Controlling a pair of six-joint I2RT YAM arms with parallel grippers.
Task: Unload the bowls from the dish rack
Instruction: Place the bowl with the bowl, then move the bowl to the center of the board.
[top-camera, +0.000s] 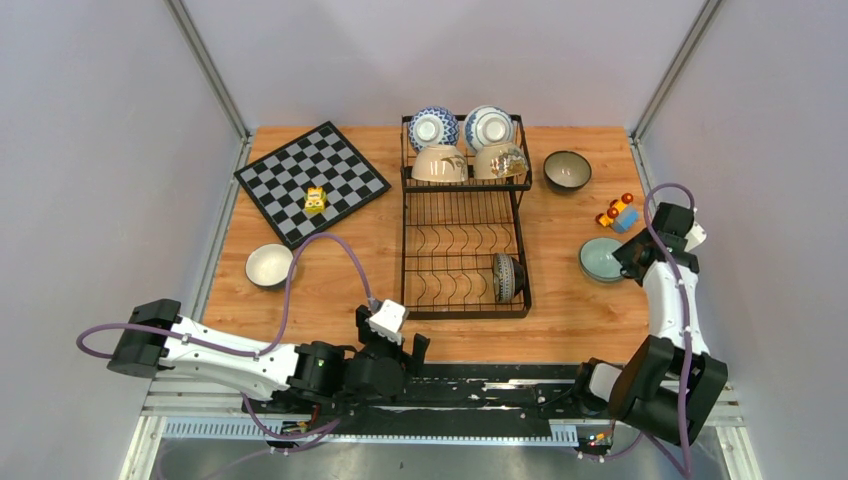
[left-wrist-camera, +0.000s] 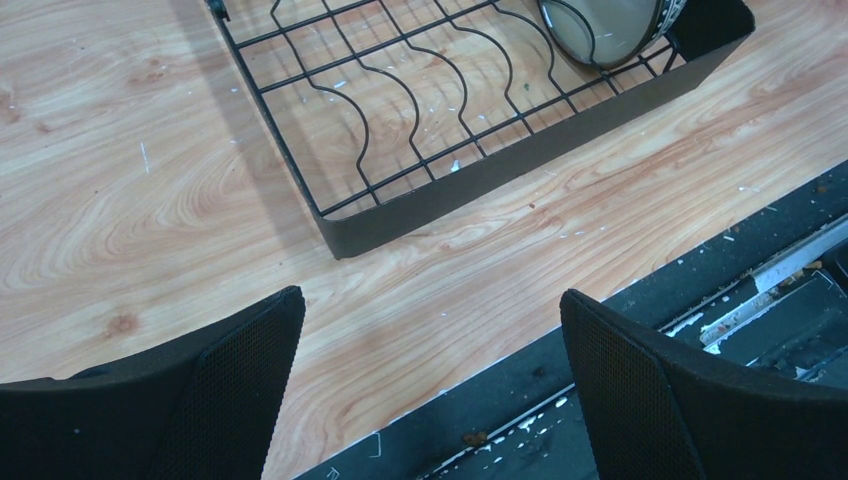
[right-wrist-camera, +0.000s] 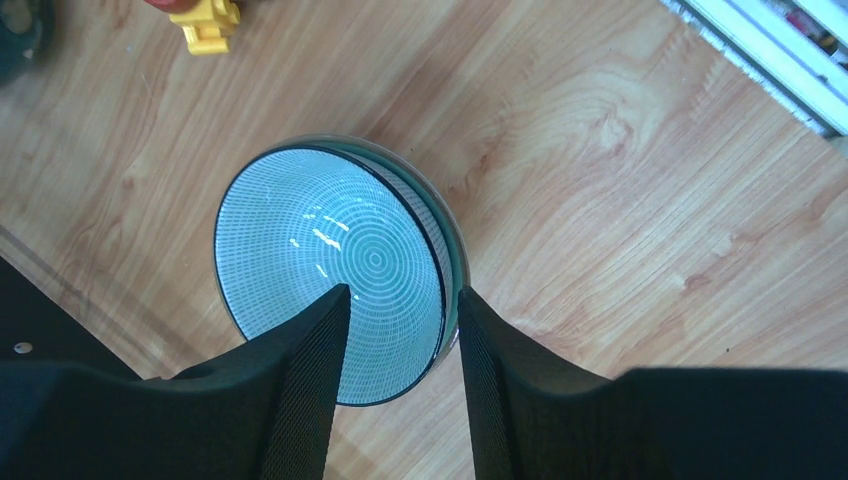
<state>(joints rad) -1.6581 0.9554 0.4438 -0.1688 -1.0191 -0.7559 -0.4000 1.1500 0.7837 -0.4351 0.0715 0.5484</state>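
Observation:
The black wire dish rack (top-camera: 408, 250) stands mid-table. Its upper basket holds two blue-and-white bowls (top-camera: 433, 127) and two beige bowls (top-camera: 439, 163), all upside down. One patterned bowl (top-camera: 506, 277) stands on edge in the lower tray, also seen in the left wrist view (left-wrist-camera: 610, 25). On the table sit a dark bowl (top-camera: 567, 170), a white bowl (top-camera: 269, 265) and a pale teal bowl (top-camera: 601, 259). My right gripper (right-wrist-camera: 400, 300) is open astride the rim of the teal bowl (right-wrist-camera: 310, 240), which rests on the wood. My left gripper (left-wrist-camera: 430, 310) is open and holds nothing, near the rack's front left corner (left-wrist-camera: 480, 180).
A checkerboard (top-camera: 311, 180) with a yellow toy (top-camera: 315, 199) on it lies at the back left. Small coloured toy pieces (top-camera: 618, 213) sit just behind the teal bowl, one of them yellow (right-wrist-camera: 205, 20). The table's near edge and black rail run under my left gripper.

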